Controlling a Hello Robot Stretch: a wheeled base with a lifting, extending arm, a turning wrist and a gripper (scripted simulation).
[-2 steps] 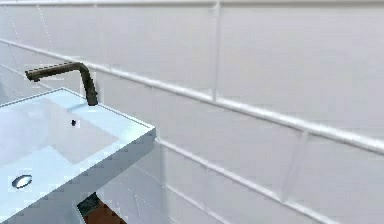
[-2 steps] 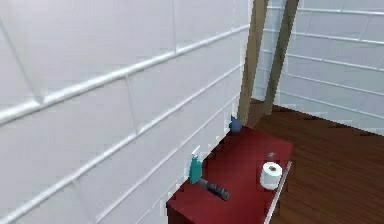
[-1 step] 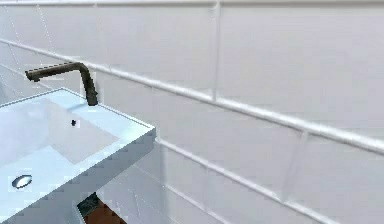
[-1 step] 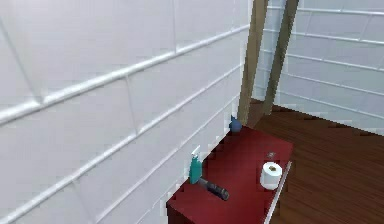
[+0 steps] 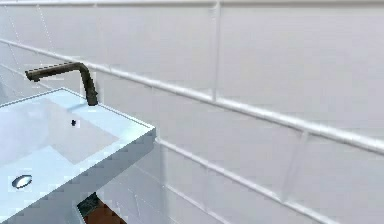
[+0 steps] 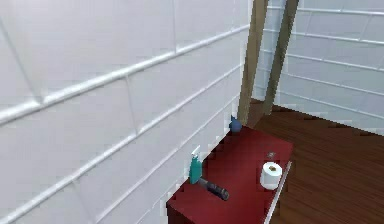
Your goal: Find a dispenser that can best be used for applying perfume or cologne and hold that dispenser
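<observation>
A slim teal bottle with a pale top [image 6: 193,167] stands upright near the wall on a dark red cabinet top [image 6: 245,160] in the arm side view. Just in front of it lies a small dark oblong thing [image 6: 214,188]. A small dark blue object [image 6: 234,124] sits at the cabinet's far end by the wall. At this size I cannot make out whether any of these is a spray dispenser.
A white paper roll [image 6: 269,175] stands near the cabinet's front edge. Wooden door posts [image 6: 254,60] rise behind it, with brown wood floor [image 6: 330,160] beside. In the forward view a pale blue sink [image 5: 60,140] with a dark faucet [image 5: 70,75] stands against a white tiled wall [image 5: 260,90].
</observation>
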